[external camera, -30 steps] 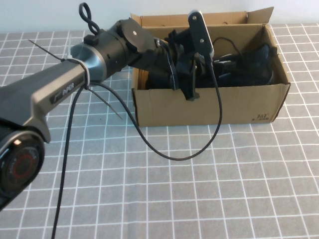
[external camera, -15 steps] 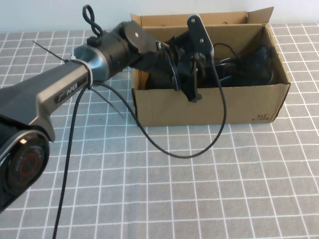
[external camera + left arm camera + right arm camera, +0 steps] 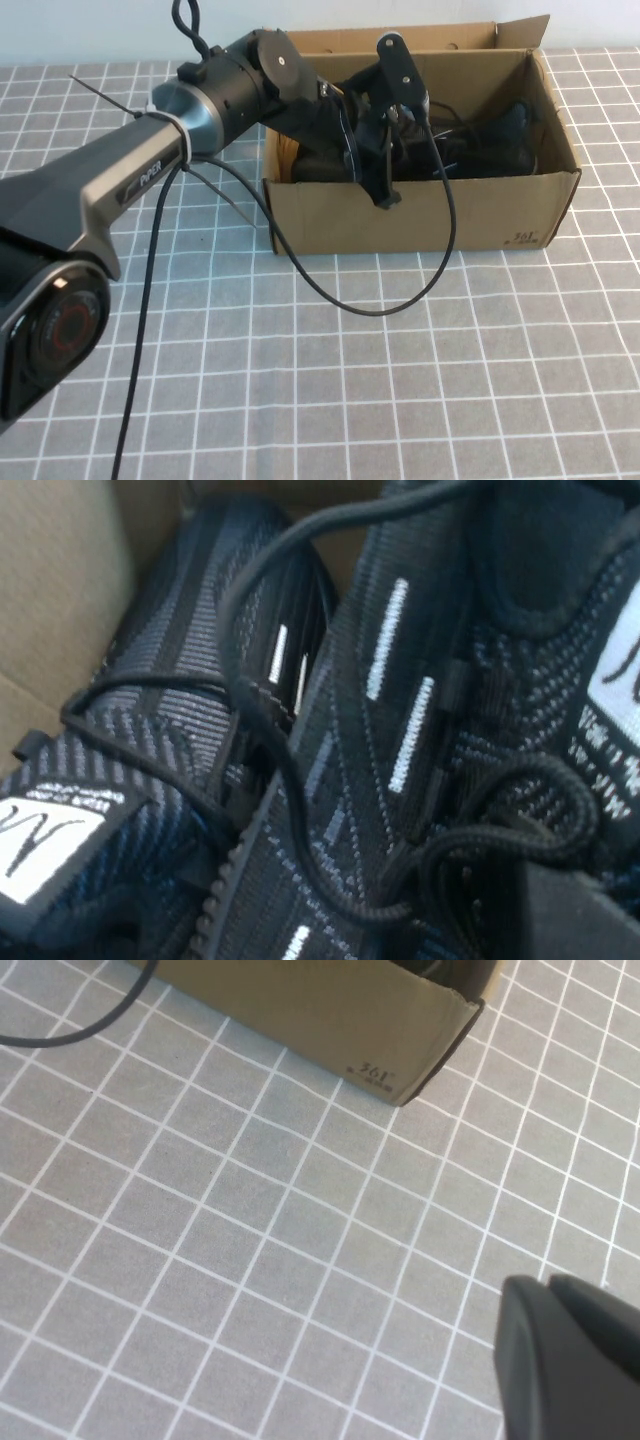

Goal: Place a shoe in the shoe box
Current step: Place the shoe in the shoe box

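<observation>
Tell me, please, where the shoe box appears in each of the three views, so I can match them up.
High view: shoe box at upper centre-right, left gripper reaching into it.
Left wrist view: only its tan inner wall beside the black sneakers.
Right wrist view: its printed corner along the top; right gripper over the grid cloth.
Shared landmark: the small black corner print.

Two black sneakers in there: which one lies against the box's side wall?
The sneaker touching the cardboard wall; its twin lies inward. Left end effector grips one of them, right end effector above the table.

Matt knit-mesh shoe (image 3: 440, 710) lies in the rough brown corrugated-cardboard shoe box (image 3: 480, 215), on a matt gridded mat (image 3: 400, 400).
</observation>
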You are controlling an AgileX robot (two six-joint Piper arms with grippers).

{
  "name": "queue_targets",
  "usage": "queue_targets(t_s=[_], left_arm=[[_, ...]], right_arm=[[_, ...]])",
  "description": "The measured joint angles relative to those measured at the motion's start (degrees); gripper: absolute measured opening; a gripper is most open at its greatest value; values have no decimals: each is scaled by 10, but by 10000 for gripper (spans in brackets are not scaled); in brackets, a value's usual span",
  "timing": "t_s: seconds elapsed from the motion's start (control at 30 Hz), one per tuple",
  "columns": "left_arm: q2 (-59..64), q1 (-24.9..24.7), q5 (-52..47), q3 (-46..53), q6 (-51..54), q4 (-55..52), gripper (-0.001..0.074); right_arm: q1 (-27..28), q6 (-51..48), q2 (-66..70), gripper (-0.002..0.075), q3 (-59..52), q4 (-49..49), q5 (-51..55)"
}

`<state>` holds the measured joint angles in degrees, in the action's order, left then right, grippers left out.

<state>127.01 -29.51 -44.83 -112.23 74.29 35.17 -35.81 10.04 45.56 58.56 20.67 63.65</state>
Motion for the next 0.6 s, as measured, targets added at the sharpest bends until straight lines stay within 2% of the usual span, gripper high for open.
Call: queue_targets(t_s=[0.43, 0.5, 0.6], left_arm=[[24, 0, 4, -4, 0, 1, 29], [24, 0, 3, -4, 0, 1, 76], [22, 0, 2, -4, 0, 0, 204]], right_arm=[[0, -1, 0, -16, 0, -3, 0], [0, -1, 0, -16, 0, -5, 0], [0, -1, 0, -16, 0, -5, 0]])
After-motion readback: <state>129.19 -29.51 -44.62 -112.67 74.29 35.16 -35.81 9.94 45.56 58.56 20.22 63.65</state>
